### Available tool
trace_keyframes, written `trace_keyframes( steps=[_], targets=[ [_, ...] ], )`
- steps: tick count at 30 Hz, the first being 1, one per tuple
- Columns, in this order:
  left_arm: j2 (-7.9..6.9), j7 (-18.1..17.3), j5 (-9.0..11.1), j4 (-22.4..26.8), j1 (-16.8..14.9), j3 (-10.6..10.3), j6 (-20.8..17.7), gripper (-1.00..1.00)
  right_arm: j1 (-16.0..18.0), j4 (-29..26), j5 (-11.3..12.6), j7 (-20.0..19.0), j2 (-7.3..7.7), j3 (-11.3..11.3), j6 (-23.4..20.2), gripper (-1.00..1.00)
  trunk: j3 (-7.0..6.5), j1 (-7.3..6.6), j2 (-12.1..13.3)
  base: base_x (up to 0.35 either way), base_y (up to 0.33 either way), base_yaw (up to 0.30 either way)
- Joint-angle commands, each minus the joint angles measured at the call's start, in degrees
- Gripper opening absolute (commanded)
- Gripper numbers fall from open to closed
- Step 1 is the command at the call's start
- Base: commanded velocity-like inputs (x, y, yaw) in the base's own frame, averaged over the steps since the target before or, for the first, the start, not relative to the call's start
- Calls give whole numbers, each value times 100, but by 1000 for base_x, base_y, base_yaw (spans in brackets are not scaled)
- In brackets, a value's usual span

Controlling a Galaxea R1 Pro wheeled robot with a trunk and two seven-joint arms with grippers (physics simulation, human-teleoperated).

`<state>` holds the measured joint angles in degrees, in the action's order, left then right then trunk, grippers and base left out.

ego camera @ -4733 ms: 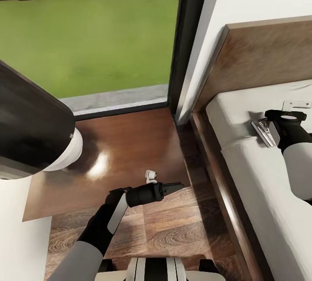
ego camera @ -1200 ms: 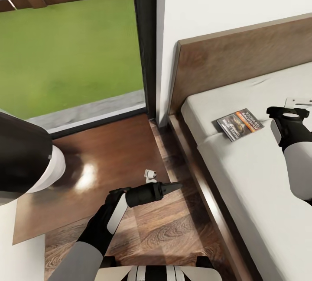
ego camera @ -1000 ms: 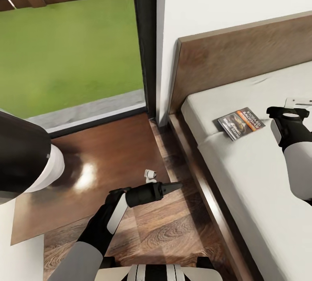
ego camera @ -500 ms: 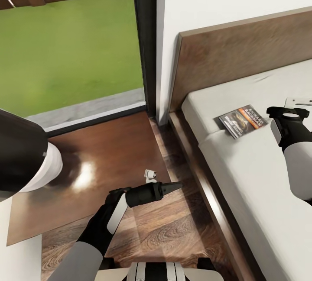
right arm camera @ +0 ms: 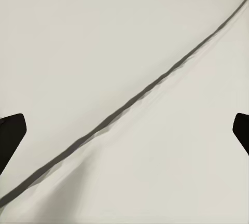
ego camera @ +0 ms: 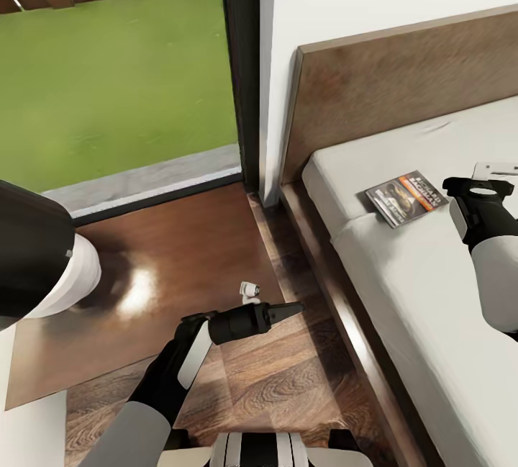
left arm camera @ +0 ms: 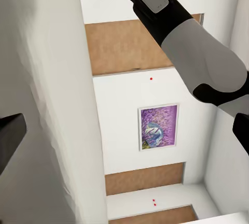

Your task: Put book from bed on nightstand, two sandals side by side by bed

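From the head camera, the book (ego camera: 406, 196) lay flat on the bed (ego camera: 432, 294) near the headboard (ego camera: 403, 93), its long axis running slantwise across the mattress. The right claw (ego camera: 480, 190) hung over the mattress just beside the book, which lay toward the robot's left of it; whether it was open could not be read here. The left claw (ego camera: 286, 309) hovered over the wood floor (ego camera: 273, 381), well apart from the book, fingers spread wide apart with nothing between them. The right arm was plainly the nearer one for a pickup, needing only a short shift leftward. The glossy nightstand (ego camera: 165, 265) stood beside the bed, below the window (ego camera: 122, 71), its top carrying a lamp (ego camera: 36, 251).

From the left wrist camera, the claw's dark fingertips (left arm camera: 11, 135) framed a lavender picture (left arm camera: 158, 127) on the wall, with nothing between them.

From the right wrist camera, the fingertips (right arm camera: 10, 136) stood wide apart over bare mattress (right arm camera: 124, 53) with one crease across it, gripping nothing.
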<state>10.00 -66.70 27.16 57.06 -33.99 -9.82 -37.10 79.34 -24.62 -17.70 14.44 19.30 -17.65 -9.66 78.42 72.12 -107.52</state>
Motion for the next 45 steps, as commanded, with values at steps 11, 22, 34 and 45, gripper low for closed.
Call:
trace_keyframes(
  steps=[11,22,34,45],
  targets=[
    [0,-1,34,-2,-2,-6,-52,100,3,-7,-58,-2,-5,-19,-36,100,21,22,-43,0,0,0],
    [0,-1,34,0,-2,-3,-52,100,3,-6,-58,-2,-4,-19,-36,100,111,132,-243,0,0,0],
    [0,-1,34,-2,-2,-3,-51,100,3,-2,-58,-2,-5,-19,-37,100,111,132,-243,0,0,93],
    [0,-1,34,-2,-2,-3,-52,100,3,-6,-58,-2,-2,-19,-36,100,111,132,-243,0,0,27]
  ],
)
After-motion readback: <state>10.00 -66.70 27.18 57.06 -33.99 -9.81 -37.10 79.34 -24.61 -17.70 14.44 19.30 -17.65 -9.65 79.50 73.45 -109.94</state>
